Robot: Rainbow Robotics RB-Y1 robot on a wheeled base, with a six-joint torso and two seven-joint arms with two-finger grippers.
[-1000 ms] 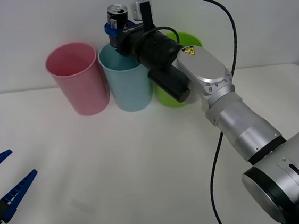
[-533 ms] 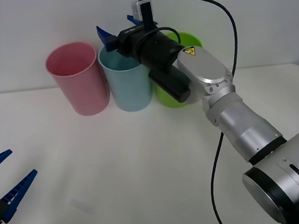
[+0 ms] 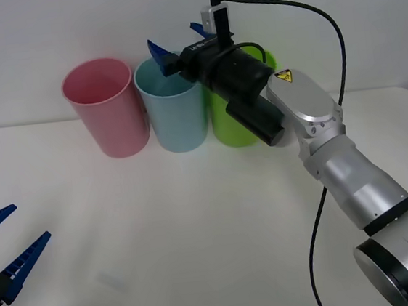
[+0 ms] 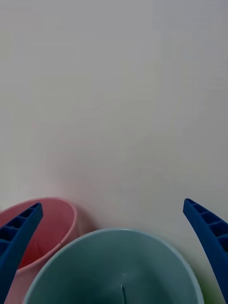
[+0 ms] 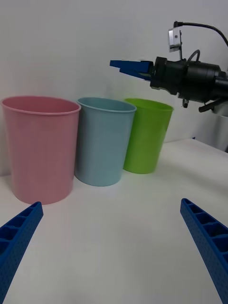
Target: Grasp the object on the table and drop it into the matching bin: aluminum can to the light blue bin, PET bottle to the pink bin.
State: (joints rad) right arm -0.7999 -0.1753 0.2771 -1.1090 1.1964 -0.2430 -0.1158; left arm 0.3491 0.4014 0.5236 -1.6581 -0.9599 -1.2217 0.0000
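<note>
My right gripper (image 3: 174, 38) hangs open above the far rim of the light blue bin (image 3: 176, 116), with nothing between its fingers. The right wrist view looks between the open right gripper (image 4: 113, 204) into the light blue bin (image 4: 109, 270), beside the pink bin (image 4: 52, 228). The aluminum can is out of view. The pink bin (image 3: 108, 108) stands at the left of the row on the white table (image 3: 198, 234). My left gripper (image 3: 27, 224) waits open well above the table's near left, facing the light blue bin (image 5: 104, 142) and the pink bin (image 5: 40, 147).
A bright green bin (image 3: 234, 128) stands to the right of the light blue one, partly behind my right arm. A black cable loops from the right wrist down past the forearm. A white wall rises right behind the bins.
One second ago my right gripper held the can above the light blue bin. It opened and the can left view. The arm has since shifted slightly right.
</note>
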